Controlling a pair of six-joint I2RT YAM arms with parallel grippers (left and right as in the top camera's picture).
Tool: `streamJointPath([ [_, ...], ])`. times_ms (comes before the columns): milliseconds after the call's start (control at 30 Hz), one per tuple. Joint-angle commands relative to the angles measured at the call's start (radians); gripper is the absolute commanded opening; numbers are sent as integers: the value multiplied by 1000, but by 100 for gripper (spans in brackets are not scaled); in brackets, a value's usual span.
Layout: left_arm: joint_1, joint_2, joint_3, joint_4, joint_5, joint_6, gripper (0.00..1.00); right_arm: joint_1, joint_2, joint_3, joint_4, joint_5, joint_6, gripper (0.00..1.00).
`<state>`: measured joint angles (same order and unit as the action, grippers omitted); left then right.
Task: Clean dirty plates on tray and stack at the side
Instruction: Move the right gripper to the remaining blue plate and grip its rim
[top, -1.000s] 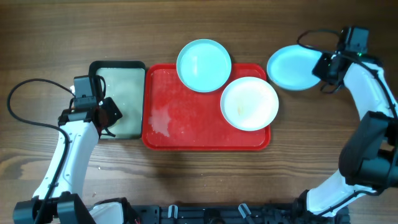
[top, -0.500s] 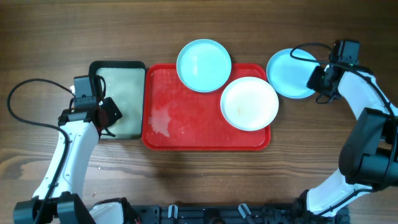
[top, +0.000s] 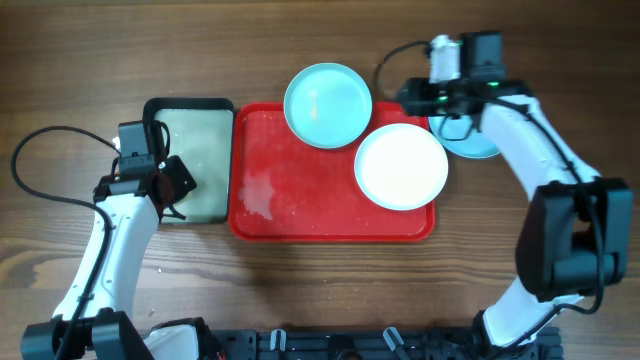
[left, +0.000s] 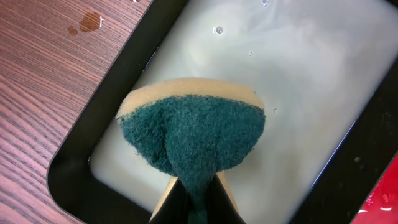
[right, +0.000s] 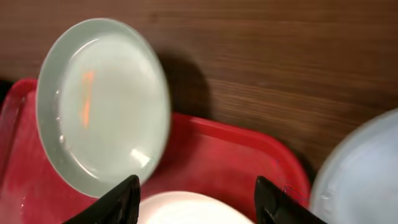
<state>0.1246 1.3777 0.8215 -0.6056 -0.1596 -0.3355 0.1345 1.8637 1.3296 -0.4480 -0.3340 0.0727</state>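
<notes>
The red tray lies mid-table. One turquoise plate sits over its back rim, and the white plate rests at its right end. A second turquoise plate lies on the table to the right, partly hidden by my right arm. My right gripper hangs open and empty above the tray's back right corner. Its wrist view shows the turquoise plate, the white plate and the tray under the right gripper. My left gripper is shut on a green sponge.
A black-rimmed tray holding milky water stands left of the red tray, with the sponge held over it. Small droplets lie on the wooden table beside it. Cables trail from both arms.
My right gripper has opened, leaving the turquoise plate on the table at the right, and swung left over the tray's back right corner. The left arm has not moved.
</notes>
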Motion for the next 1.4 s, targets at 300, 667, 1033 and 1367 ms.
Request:
streamJointPath([
  [300,-5,-16,-5,4,13,-13,4,131,195,3,182,169,43,50],
  [667,-5,-16,-5,4,13,-13,4,175,214,3,228,143,113,19],
  [1033,-5,-16,-5,4,13,-13,4,192,213,6,182,-87,251,4],
  [1367,-5,-16,-5,4,13,-13,4,259,182,6,-23,-66,323,4],
])
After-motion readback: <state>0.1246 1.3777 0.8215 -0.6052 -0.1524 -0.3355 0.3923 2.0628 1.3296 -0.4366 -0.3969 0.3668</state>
